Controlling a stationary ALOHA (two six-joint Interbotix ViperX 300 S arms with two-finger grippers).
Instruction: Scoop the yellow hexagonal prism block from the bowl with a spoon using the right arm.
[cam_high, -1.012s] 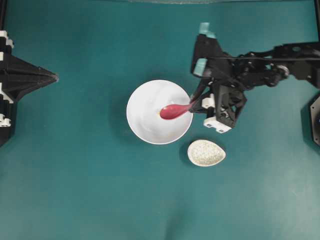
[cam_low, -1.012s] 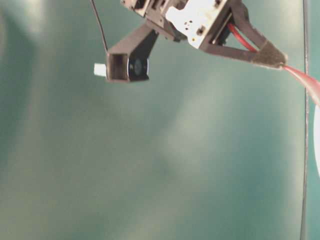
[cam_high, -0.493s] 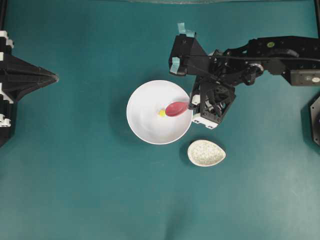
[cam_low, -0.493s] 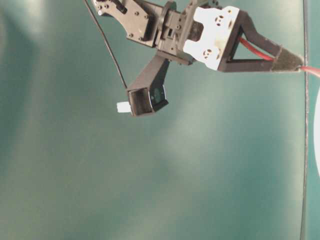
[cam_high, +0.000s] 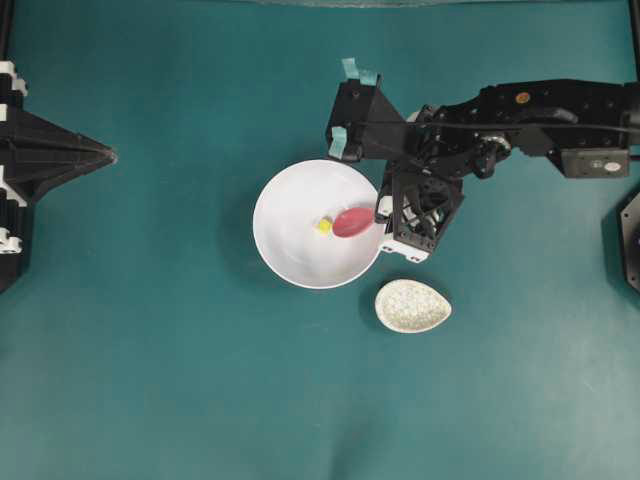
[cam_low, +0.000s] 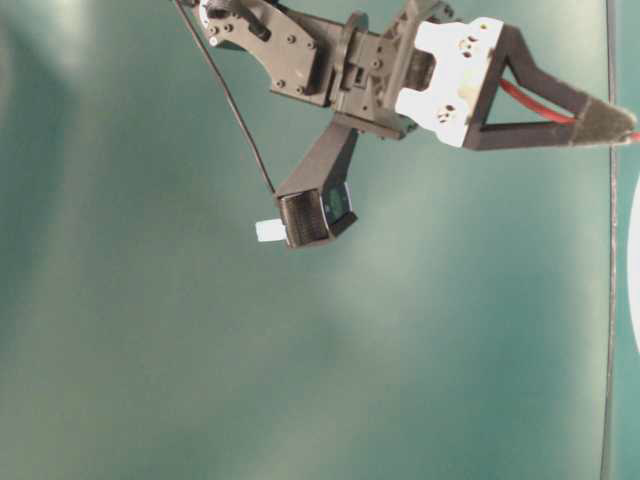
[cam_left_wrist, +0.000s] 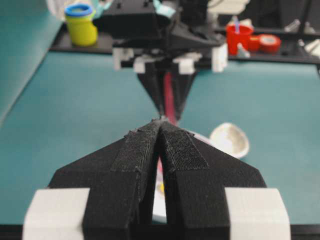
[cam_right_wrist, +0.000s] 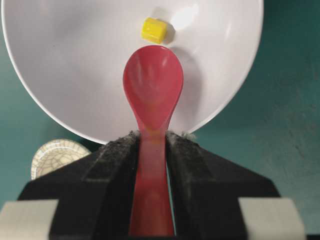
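The white bowl (cam_high: 290, 250) sits mid-table, with the right claw (cam_right_wrist: 151, 150) pinching the pink-red spoon (cam_right_wrist: 153, 90) by its handle. The scoop's tip rests just short of the yellow hexagonal prism block (cam_right_wrist: 154, 30) on the bowl's floor. Best to slide the tip low beneath the block, then level out. The left claw (cam_left_wrist: 161, 131) is pressed together. No writing is readable.

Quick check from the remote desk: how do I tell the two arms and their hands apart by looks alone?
The right arm is black, with teal tape tags by its wrist camera, white blocks on its hand, and a thin black cable running along it. The left hand has black wedge-shaped fingers with rough grip pads and white blocks at their bases; no teal tape shows on it.
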